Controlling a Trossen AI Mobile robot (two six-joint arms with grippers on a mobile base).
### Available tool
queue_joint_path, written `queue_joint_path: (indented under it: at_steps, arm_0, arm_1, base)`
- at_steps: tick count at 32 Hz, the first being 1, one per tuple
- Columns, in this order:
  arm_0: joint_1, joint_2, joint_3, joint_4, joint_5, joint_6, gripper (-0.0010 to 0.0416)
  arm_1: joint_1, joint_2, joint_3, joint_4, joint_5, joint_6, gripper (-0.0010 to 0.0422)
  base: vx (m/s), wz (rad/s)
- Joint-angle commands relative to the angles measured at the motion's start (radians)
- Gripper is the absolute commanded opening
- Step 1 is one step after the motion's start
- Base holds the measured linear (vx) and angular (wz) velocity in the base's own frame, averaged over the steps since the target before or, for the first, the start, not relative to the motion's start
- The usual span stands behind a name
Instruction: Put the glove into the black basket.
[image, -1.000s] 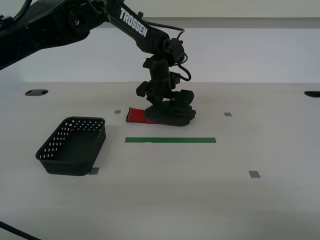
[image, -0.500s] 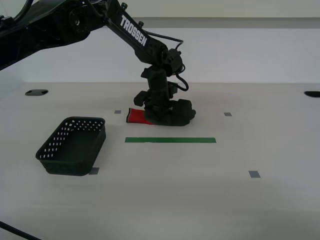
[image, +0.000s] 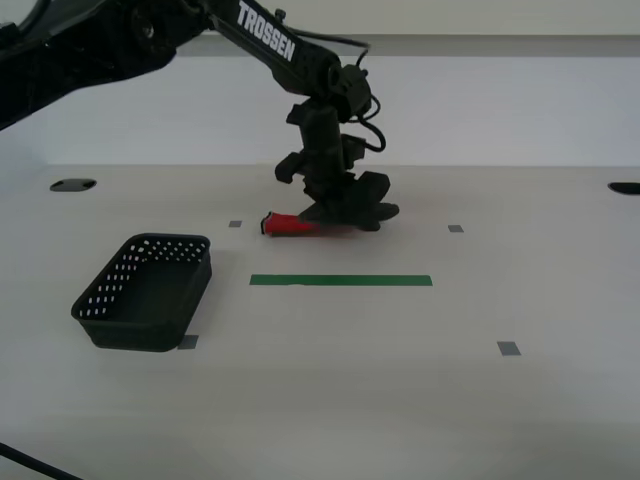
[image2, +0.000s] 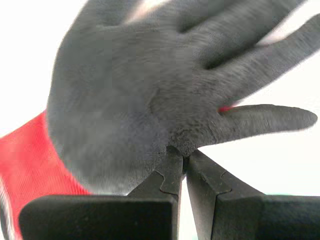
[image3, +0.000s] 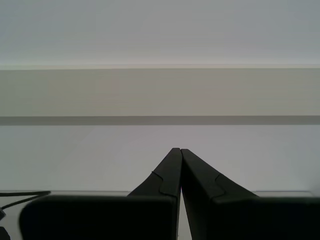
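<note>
Exterior view: my second gripper (image: 333, 208) is pinching the dark grey, red-cuffed work glove (image: 335, 214) at centre, its length lying sideways; the perforated black plastic basket (image: 145, 291) is waiting lower left.

My first gripper's (image3: 180, 152) fingers are pressed together, holding nothing.

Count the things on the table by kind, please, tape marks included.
Glove: 1
Basket: 1
Green tape strip: 1
Grey tape squares: 4
Total: 7
</note>
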Motion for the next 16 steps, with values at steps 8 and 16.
queue_joint_path:
  at_steps: [8, 16]
  arm_0:
    - [0.000, 0.000, 0.001, 0.002, 0.002, 0.000, 0.0001]
    - [0.000, 0.000, 0.001, 0.001, 0.002, 0.000, 0.0000]
  arm_1:
    - [0.001, -0.203, 0.000, -0.169, 0.010, 0.079, -0.0001]
    - [0.007, -0.338, -0.002, -0.327, 0.027, 0.146, -0.0002]
  base:
    - [0.000, 0.000]
    - [0.000, 0.000]
